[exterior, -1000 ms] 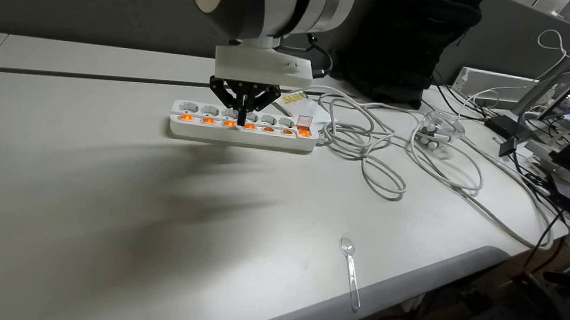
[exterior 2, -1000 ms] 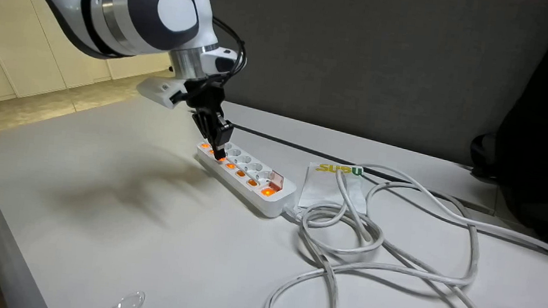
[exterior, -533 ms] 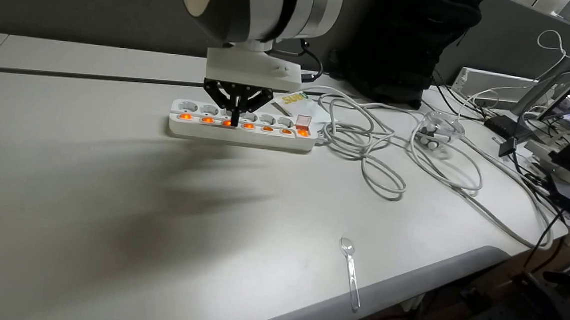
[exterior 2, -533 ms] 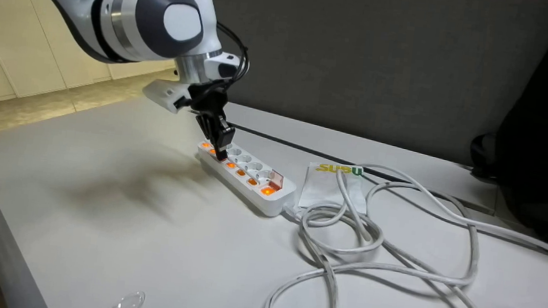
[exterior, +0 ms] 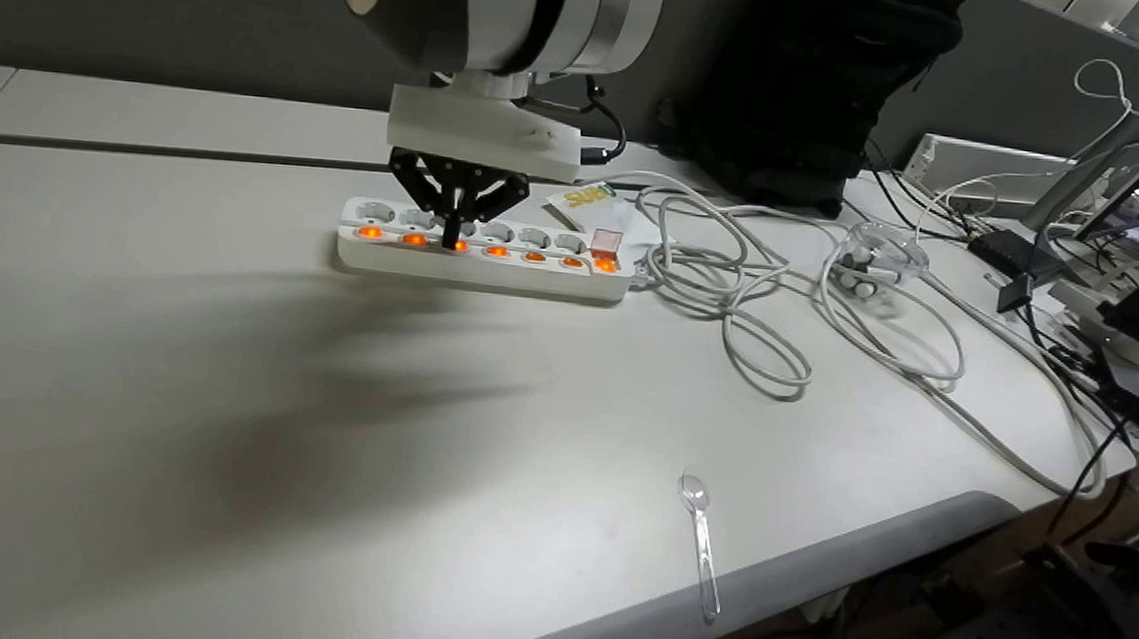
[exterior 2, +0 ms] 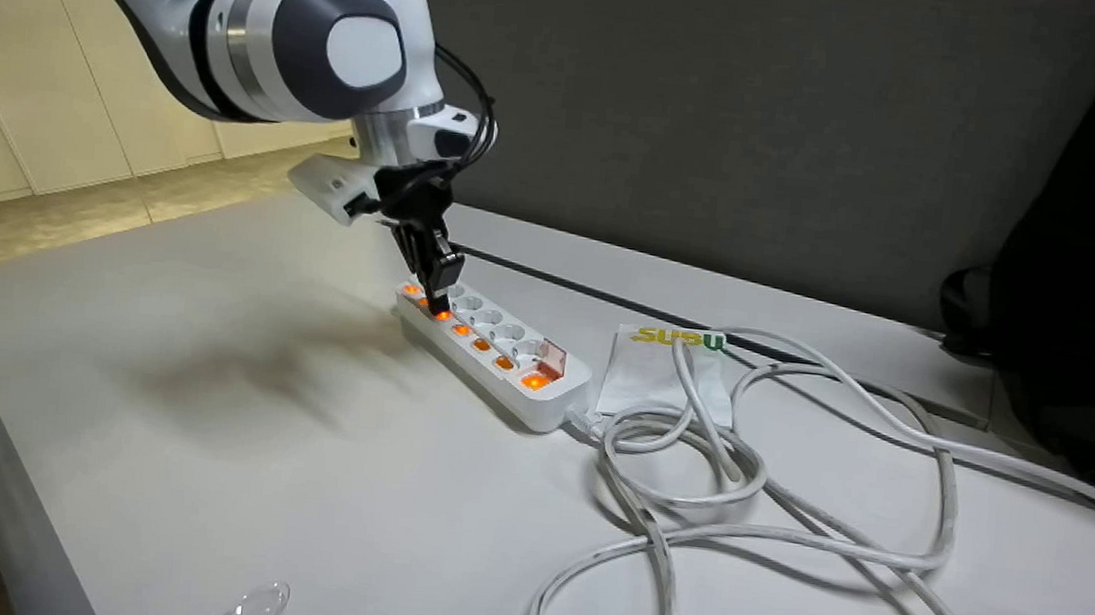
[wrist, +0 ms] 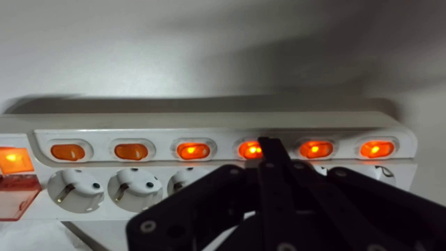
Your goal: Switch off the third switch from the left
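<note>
A white power strip (exterior: 478,271) lies on the desk with a row of orange rocker switches along its front edge. It also shows in an exterior view (exterior 2: 499,388). The third switch from the left (exterior: 461,246) glows orange and is partly covered by my gripper (exterior: 450,243). In the wrist view the row runs reversed, and this switch (wrist: 248,150) is lit, its right end behind the fingertips (wrist: 271,139). My gripper is shut and empty, pointing down (exterior 2: 439,307). I cannot tell whether the fingertips touch the strip. Two switches (wrist: 131,151) near the cable end look dimmer than the others.
Sockets line the strip's rear half. A raised clear red cover (exterior: 608,242) stands at the main switch. A white cable (exterior 2: 680,501) lies coiled beside the strip with a paper packet (exterior 2: 667,374). A clear spoon (exterior: 699,539) lies near the front edge. A backpack (exterior: 827,77) stands behind.
In an exterior view my gripper has moved left, from right of the third switch, over it, to its left side. The strip shifted slightly left early on. The third switch is lit now.
</note>
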`<state>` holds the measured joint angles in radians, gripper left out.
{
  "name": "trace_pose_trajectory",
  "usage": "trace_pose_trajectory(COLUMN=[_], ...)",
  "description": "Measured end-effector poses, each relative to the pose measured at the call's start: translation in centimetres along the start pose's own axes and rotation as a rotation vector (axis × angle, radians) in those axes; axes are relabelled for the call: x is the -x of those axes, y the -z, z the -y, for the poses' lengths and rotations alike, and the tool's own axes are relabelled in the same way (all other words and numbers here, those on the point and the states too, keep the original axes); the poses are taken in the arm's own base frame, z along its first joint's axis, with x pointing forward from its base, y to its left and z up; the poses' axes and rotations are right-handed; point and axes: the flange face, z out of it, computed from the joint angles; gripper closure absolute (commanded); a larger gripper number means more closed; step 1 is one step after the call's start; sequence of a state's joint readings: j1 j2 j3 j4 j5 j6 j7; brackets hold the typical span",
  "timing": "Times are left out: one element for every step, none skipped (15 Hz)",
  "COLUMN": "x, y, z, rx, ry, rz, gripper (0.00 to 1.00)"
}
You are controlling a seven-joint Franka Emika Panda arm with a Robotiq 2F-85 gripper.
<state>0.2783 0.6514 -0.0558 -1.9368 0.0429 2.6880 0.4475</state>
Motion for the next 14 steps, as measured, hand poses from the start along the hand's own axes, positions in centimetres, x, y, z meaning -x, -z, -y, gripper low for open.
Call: trace_pose_trajectory(x=[-0.02,-0.04,-0.07,-0.1,-0.16,-0.25,-0.35,-0.47,-0.57,-0.67,-0.75,-0.81,-0.86,-0.91], y=[0.0,0.0,0.0,0.01,0.02,0.05,0.09,0.14,0.19,0.22,0.23,0.22,0.2,0.19], z=[0.0,-0.01,-0.02,-0.05,-0.1,-0.21,-0.31,-0.43,-0.52,-0.59,-0.61,-0.59,-0.56,-0.54], rx=[0.0,-0.001,-0.001,0.0,0.002,0.006,0.011,0.016,0.021,0.025,0.027,0.03,0.031,0.033], ry=[-0.002,-0.004,-0.007,-0.01,-0.012,-0.014,-0.016,-0.018,-0.02,-0.021,-0.022,-0.023,-0.023,-0.023], rz=[0.001,0.002,0.004,0.007,0.009,0.013,0.017,0.02,0.023,0.026,0.03,0.034,0.037,0.04], gripper=[1.0,1.0,1.0,1.0,1.0,1.0,1.0,1.0,1.0,1.0,1.0,1.0,1.0,1.0])
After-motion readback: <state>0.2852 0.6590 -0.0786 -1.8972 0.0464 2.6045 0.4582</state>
